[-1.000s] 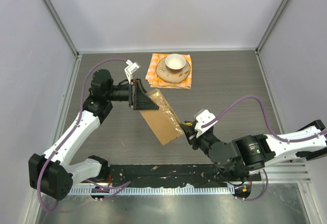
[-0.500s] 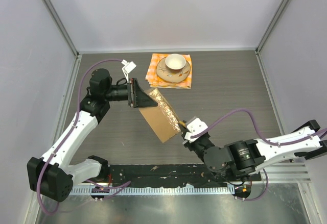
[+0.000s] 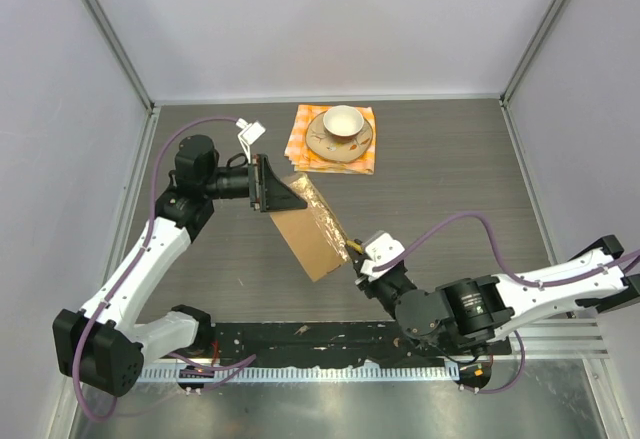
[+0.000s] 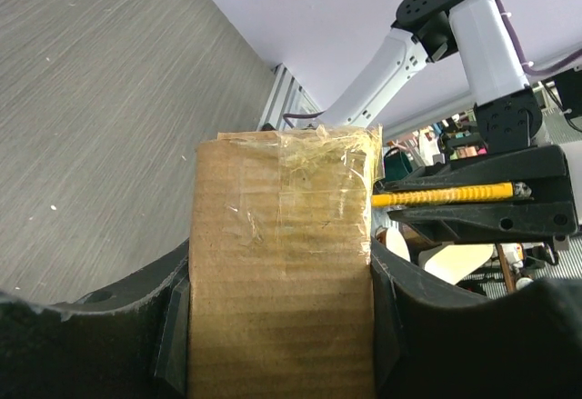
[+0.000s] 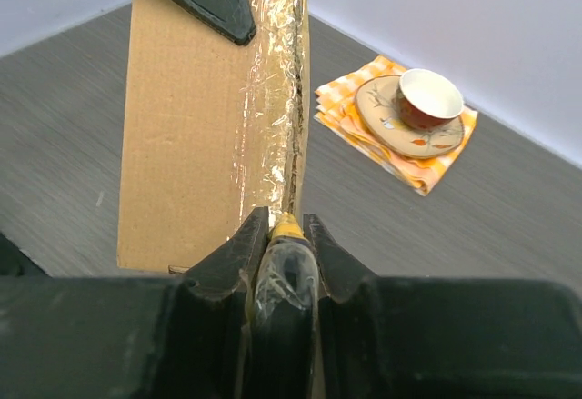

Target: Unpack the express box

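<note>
Near the bench [image 3: 450, 179] front, the right end effector [image 3: 357, 252] pinches a yellow-tipped tool [image 5: 286, 228] nearly shut, its tip at the taped seam [image 5: 268, 117] of the express box [image 3: 308, 241]. Beyond, the left end effector [image 3: 283, 189], half spread, clamps that box, apparently raised and tilted. Slitting well likely needs a shallow, seam-following stroke against a firm brace. The right wrist view shows tip meeting tape; only the left wrist view shows fingers [image 4: 173, 326] on both flanks.

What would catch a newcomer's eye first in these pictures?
The brown express box stands out at mid-table, clamped in the left gripper, with shiny tape along one edge. The right gripper holds a yellow tool at that taped edge. Behind, a cup sits on a saucer on an orange checkered cloth.
</note>
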Robot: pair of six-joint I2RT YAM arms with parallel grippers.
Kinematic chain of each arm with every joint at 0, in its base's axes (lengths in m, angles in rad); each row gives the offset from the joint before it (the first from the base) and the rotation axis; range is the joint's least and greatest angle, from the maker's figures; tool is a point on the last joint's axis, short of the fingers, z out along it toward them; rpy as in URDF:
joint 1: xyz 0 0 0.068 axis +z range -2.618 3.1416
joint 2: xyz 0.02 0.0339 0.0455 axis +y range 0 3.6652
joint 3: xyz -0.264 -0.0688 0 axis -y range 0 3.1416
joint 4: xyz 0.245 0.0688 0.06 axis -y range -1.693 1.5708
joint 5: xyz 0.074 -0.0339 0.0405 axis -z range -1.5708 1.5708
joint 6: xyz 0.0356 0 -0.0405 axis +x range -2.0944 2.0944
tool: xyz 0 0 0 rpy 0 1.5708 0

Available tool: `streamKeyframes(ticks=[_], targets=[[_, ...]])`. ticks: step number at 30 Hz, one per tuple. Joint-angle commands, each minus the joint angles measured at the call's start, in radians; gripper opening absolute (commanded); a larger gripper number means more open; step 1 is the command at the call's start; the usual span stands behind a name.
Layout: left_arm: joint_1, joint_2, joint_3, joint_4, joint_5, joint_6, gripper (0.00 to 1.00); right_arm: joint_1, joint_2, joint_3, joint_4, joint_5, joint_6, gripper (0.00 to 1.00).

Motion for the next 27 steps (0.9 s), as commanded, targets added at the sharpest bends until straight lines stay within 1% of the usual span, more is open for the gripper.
streamKeyframes(ticks=[1, 2, 3, 4, 5, 6, 7, 8, 9, 11, 13, 15, 19, 22, 23, 25, 26, 27], targets=[[0.079, -0.014, 0.082, 0.153, -0.252, 0.037, 0.0, 0.078, -0.04, 0.029, -0.306, -0.041, 0.264, 0.01], [0.085, -0.013, 0.086, 0.154, -0.254, 0.037, 0.0, 0.101, -0.039, 0.032, -0.375, -0.021, 0.297, 0.01], [0.088, -0.01, 0.094, 0.157, -0.257, 0.039, 0.0, 0.121, -0.029, 0.038, -0.415, -0.01, 0.38, 0.01], [0.092, -0.007, 0.097, 0.162, -0.26, 0.045, 0.0, 0.154, -0.02, 0.048, -0.461, 0.002, 0.422, 0.01], [0.1, -0.004, 0.101, 0.164, -0.263, 0.045, 0.0, 0.17, -0.011, 0.069, -0.554, 0.025, 0.465, 0.01], [0.106, 0.001, 0.111, 0.165, -0.268, 0.048, 0.0, 0.185, 0.009, 0.08, -0.599, 0.04, 0.554, 0.01], [0.109, 0.004, 0.115, 0.17, -0.268, 0.052, 0.0, 0.219, 0.017, 0.089, -0.639, 0.051, 0.591, 0.01], [0.115, 0.006, 0.121, 0.168, -0.271, 0.057, 0.0, 0.234, 0.027, 0.11, -0.717, 0.066, 0.635, 0.01], [0.12, 0.009, 0.129, 0.168, -0.272, 0.06, 0.0, 0.248, 0.037, 0.121, -0.757, 0.091, 0.707, 0.01], [0.125, 0.009, 0.14, 0.161, -0.287, 0.083, 0.0, 0.277, 0.064, 0.152, -0.863, 0.109, 0.774, 0.01], [0.128, 0.003, 0.143, 0.148, -0.303, 0.103, 0.0, 0.288, 0.099, 0.182, -0.921, 0.135, 0.85, 0.01], [0.131, -0.002, 0.143, 0.133, -0.312, 0.13, 0.0, 0.297, 0.115, 0.198, -0.968, 0.155, 0.874, 0.01], [0.132, -0.008, 0.141, 0.113, -0.283, 0.161, 0.0, 0.299, 0.095, 0.206, -0.954, 0.201, 0.869, 0.01], [0.131, -0.011, 0.126, 0.156, -0.171, 0.135, 0.0, 0.297, 0.034, 0.192, -0.847, 0.246, 0.736, 0.01], [0.129, -0.013, 0.114, 0.174, -0.128, 0.126, 0.0, 0.299, -0.003, 0.192, -0.787, 0.258, 0.661, 0.01], [0.125, -0.016, 0.111, 0.187, -0.041, 0.124, 0.0, 0.299, -0.046, 0.19, -0.723, 0.283, 0.56, 0.01], [0.117, -0.016, 0.108, 0.193, -0.013, 0.124, 0.0, 0.299, -0.064, 0.193, -0.663, 0.301, 0.514, 0.01], [0.117, -0.02, 0.105, 0.202, 0.033, 0.121, 0.0, 0.297, -0.109, 0.196, -0.635, 0.309, 0.433, 0.01]])
